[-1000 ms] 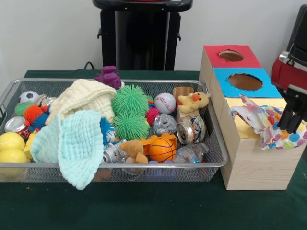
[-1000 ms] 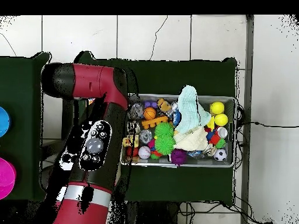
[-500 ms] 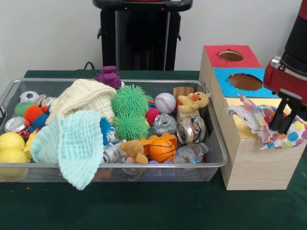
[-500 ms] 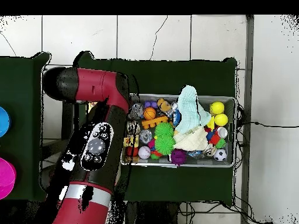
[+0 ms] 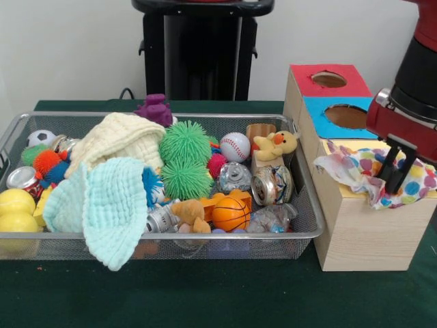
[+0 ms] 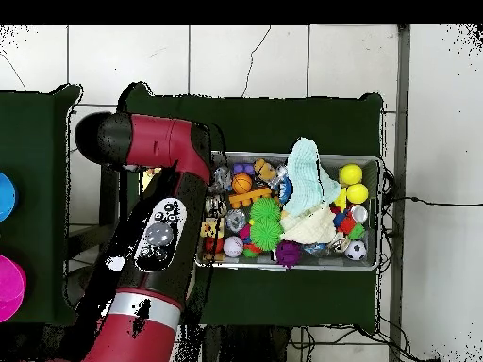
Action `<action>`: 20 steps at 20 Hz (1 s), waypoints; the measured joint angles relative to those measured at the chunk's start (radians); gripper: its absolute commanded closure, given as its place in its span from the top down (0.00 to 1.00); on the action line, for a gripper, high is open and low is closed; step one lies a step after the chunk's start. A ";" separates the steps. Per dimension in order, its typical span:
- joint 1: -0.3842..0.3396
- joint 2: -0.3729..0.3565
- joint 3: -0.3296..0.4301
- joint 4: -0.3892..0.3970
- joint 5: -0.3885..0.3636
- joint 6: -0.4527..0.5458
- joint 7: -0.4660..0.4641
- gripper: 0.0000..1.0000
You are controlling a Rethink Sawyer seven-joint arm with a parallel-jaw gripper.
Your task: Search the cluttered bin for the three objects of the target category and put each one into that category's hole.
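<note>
- We see the gripper [image 5: 392, 179] over the yellow top section of the wooden box [image 5: 355, 232], its black fingers closed and planted in the polka-dot cloth [image 5: 365, 171], with no fold visibly pinched between them.
- The polka-dot cloth lies crumpled under and around the gripper, covering the yellow section; 1 flap hangs past the box edge on the bin side.
- Beyond the gripper, farther back on the box top, the blue hole [image 5: 345, 116] and then the red hole [image 5: 329, 79] both stand uncovered.
- In front of the box, the green table [image 5: 218, 294] is bare along its near strip.
- To the side of the gripper away from the box, the wire bin [image 5: 300, 232] sits just beside the box wall, its rim lower than the box top.
- Nearest the gripper inside the bin we see a crushed can [image 5: 272, 184], a yellow duck toy [image 5: 275, 145] and a baseball [image 5: 235, 146].
- Farther off lie a small basketball [image 5: 231, 213], 2 green spiky balls [image 5: 185, 142], a pale green cloth [image 5: 102, 205] draped over the front rim, and a cream cloth [image 5: 116, 140].
- In the overhead view the red arm [image 6: 156, 236] hides the box and the gripper, and only the bin [image 6: 374, 160] shows clearly.
</note>
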 measured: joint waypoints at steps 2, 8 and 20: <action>0.001 0.003 0.000 0.002 0.005 0.008 0.002 0.00; 0.005 0.003 0.000 0.008 0.016 0.050 0.010 0.00; 0.021 -0.022 0.000 0.078 0.029 0.096 0.041 0.00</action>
